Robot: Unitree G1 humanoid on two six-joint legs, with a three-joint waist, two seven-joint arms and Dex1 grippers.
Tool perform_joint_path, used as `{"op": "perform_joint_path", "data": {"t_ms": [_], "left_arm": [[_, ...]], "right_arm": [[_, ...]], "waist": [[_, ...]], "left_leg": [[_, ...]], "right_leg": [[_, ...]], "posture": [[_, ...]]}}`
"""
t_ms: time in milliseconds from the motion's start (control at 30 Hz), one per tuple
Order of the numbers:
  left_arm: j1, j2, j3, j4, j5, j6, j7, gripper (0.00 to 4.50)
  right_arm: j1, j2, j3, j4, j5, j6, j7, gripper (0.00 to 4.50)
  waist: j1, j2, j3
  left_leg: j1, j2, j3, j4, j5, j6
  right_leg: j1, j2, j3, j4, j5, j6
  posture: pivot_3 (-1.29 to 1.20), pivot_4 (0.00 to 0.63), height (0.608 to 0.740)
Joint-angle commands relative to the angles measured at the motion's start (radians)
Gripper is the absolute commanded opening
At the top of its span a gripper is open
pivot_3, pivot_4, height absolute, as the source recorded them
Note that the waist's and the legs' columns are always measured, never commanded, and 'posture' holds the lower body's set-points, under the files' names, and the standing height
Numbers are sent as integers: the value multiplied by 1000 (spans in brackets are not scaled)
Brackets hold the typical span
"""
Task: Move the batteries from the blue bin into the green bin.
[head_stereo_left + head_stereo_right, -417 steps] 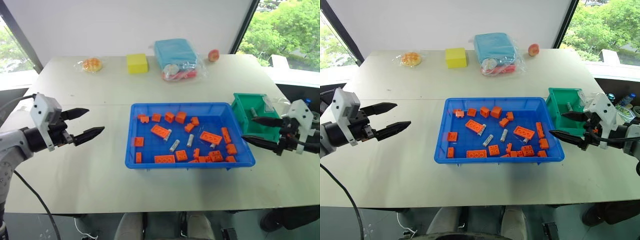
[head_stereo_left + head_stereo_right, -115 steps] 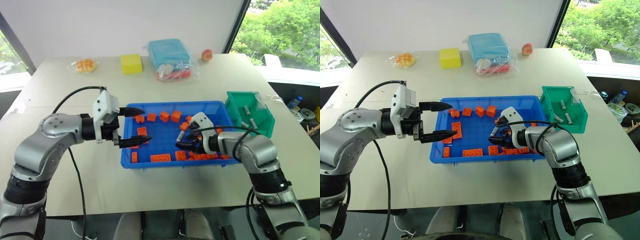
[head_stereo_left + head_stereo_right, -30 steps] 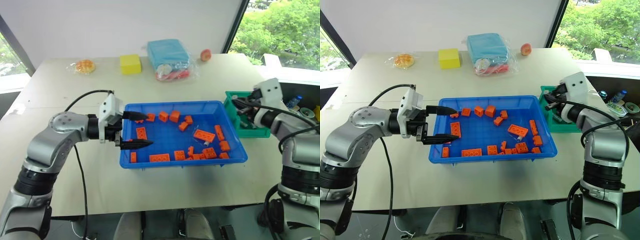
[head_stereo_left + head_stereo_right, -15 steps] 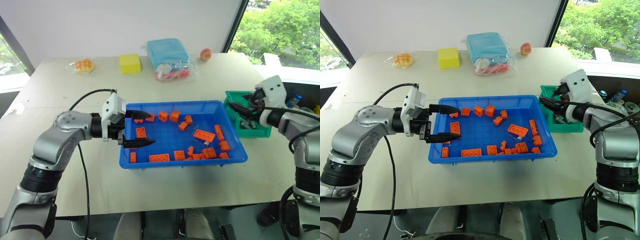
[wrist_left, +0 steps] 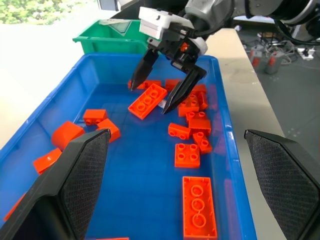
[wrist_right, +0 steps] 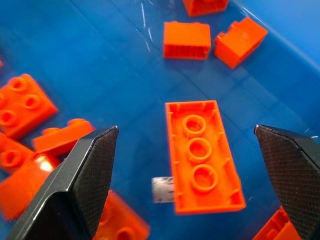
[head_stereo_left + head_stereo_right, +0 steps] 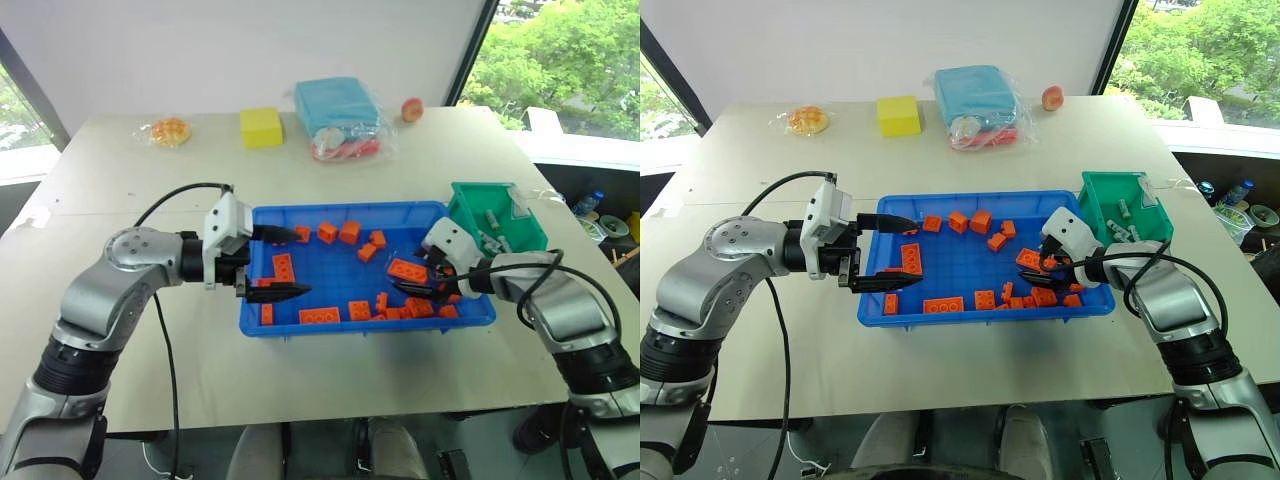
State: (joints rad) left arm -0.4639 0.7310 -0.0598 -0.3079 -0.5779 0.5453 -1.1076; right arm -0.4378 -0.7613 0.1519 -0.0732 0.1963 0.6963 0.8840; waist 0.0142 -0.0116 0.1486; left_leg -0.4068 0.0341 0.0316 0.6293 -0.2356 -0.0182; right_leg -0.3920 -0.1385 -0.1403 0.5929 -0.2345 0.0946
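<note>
While our right gripper [image 5: 167,85] hangs with its two black fingers spread wide and empty over the right end of the large shallow bright-blue plastic tray [image 7: 330,323], the last small silver-grey metal battery [image 6: 162,189] we can find there lies half tucked under the edge of a long orange toy brick with three studs [image 6: 204,156]. That is the main risk as we judge it: closing here could pinch the brick along with the battery, or nudge the brick so the cylinder rolls off across the slick floor of the tray. A cluster of smaller orange bricks [image 7: 425,307] crowds the tray's near right corner, just beside the target, leaving little room for a finger to come down.

Our left gripper [image 7: 272,263] hovers over the tray's left end, fingers parted and holding nothing, well apart from the right one.

The small deep green plastic bin [image 7: 497,219] sits touching the tray's right end, with several batteries [image 7: 1121,221] already lying inside it.

Along the far edge of the pale table [image 7: 140,380] sit a wrapped round bun [image 7: 171,131], a yellow block [image 7: 260,127], a light-blue package in clear wrap [image 7: 338,115] and a small peach-coloured fruit [image 7: 412,109], all well clear of the work.
</note>
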Motion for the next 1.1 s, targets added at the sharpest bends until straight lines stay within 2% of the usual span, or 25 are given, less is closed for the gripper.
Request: {"op": "perform_joint_path", "data": {"t_ms": [33, 100, 133, 200, 267, 300, 467, 600, 700, 833, 1100], "left_arm": [[7, 15, 38, -43, -16, 6, 10, 4500], [11, 17, 41, -50, -16, 9, 14, 4500], [12, 18, 42, -52, -17, 12, 15, 4500], [11, 21, 48, -58, -19, 17, 19, 4500], [9, 23, 51, -59, -20, 19, 20, 4500], [8, 24, 52, -56, -19, 17, 20, 4500], [6, 22, 47, -48, -13, 10, 19, 4500], [-11, 13, 38, -39, -9, 6, 17, 4500], [-22, 9, 34, -34, -5, 6, 16, 4500], [-18, 15, 41, -37, -8, 6, 12, 4500], [-3, 10, 39, -37, -1, -2, 16, 4500]], "right_arm": [[-27, 17, 8, 47, -23, -49, -1, 4450], [-33, 31, 6, 72, -20, -56, 0, 4450], [-35, 38, 0, 78, -16, -54, 0, 4235], [-32, 42, -1, 73, -11, -57, 9, 3627], [-33, 48, 0, 62, -8, -53, 12, 2653], [-42, 62, 2, 47, -3, -48, 8, 2324], [-96, 175, 45, -8, 4, -10, -32, 2324], [-139, 283, 133, 12, -44, -26, -73, 2324], [-161, 311, 176, 37, -86, -42, -93, 2324], [-177, 281, 132, 42, -90, -40, -107, 2324], [-130, 98, 28, -35, -76, 1, -64, 2324]], "waist": [[-1, 0, 0], [-1, 0, 0], [-1, 0, 0], [-1, 0, 0], [-1, 0, 0], [-1, 0, 0], [-4, 0, 0], [-3, 0, 0], [2, 0, 0], [1, 0, 0], [-2, 0, 0]], "left_leg": [[0, 0, 0, 0, 0, 0], [0, 0, 0, 0, 0, 0], [0, 0, 0, 0, 0, 0], [0, 0, 0, 0, 0, 0], [0, 0, 0, 0, 0, 0], [0, 0, 0, 0, 0, 0], [0, 1, 0, 0, 0, 0], [0, 2, -1, 0, 0, 0], [0, 1, -1, 0, 0, 0], [-1, 0, -3, 2, 0, 0], [-1, 0, -3, 1, 0, 0]], "right_leg": [[0, 0, 0, 0, 0, 0], [0, 0, 0, 0, 0, 0], [0, 0, 0, 0, 0, 0], [0, 0, 0, 0, 0, 0], [0, 0, 0, 0, 1, 0], [0, 0, 0, 0, 1, 0], [0, 1, 0, 1, 0, 0], [0, 3, 0, 1, 1, -1], [-3, 3, 0, 1, 1, -1], [-2, 3, 2, 0, 2, -2], [0, 4, 2, 1, 2, -2]], "posture": [[0, 150, 704], [0, 150, 704], [0, 150, 704], [0, 150, 704], [0, 150, 704], [0, 150, 704], [0, 150, 704], [0, 150, 704], [0, 150, 704], [0, 150, 704], [0, 150, 704]]}}
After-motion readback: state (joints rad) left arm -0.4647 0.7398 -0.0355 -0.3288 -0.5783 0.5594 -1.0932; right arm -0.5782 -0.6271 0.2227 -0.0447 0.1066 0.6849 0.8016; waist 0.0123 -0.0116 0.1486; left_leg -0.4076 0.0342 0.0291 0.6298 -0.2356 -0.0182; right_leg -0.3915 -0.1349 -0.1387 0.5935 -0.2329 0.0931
